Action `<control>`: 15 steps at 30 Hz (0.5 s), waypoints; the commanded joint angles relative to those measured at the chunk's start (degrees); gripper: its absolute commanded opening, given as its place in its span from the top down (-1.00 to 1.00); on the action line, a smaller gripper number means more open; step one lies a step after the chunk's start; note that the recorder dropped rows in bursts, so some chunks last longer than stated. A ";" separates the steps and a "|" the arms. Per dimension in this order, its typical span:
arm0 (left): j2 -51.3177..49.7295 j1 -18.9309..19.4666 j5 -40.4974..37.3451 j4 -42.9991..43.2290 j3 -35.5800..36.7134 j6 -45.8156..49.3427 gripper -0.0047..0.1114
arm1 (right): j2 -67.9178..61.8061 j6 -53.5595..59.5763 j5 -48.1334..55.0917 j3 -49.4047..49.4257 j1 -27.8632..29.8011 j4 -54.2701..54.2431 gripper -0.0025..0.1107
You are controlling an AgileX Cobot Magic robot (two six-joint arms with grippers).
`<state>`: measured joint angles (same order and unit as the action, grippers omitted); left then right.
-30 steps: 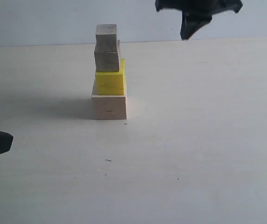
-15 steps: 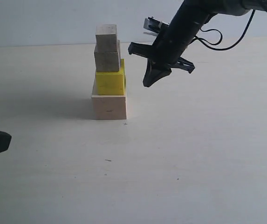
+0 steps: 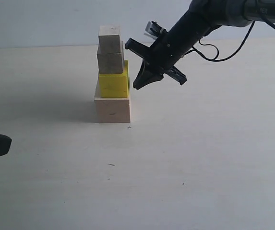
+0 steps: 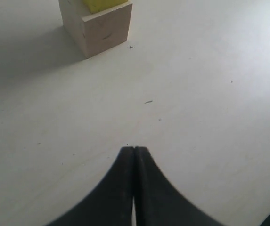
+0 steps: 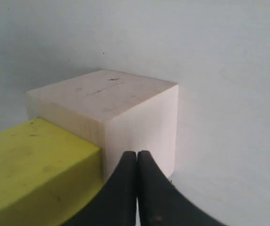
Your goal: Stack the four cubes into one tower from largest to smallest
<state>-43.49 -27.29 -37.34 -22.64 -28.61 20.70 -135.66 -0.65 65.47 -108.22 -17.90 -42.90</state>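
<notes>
Seemingly squaring the tower [image 3: 111, 60], the right claw [image 3: 138, 86], closed on nothing, hangs just beside the yellow cube [image 3: 113, 85]; nudge slowly and level, or the smallest cube [image 3: 109, 38] may topple.

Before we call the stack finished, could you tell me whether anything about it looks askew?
Slightly: the plain wood cube and the top cube sit left of centre on the yellow cube in the exterior view. The pale base cube carries all upright.

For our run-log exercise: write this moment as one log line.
tower of four graded cubes: standing, complete | right jaws: shut, empty, beside bright yellow cube | left jaws: shut, empty, away from tower
</notes>
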 commanded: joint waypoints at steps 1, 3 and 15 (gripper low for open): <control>0.41 -0.14 1.02 0.20 -0.05 -0.13 0.92 | -0.11 0.18 -0.92 0.01 1.37 -0.76 0.96; 0.41 -0.14 1.12 0.21 -0.05 -0.13 0.92 | -0.11 0.18 -0.92 0.01 1.73 -0.87 0.96; 0.41 -0.14 1.57 0.40 -0.05 -0.13 0.92 | -0.11 0.28 -3.91 0.01 2.32 -4.00 0.96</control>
<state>-43.49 -27.29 -36.77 -22.45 -28.61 20.70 -135.86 -0.65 62.86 -108.22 -16.03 -44.60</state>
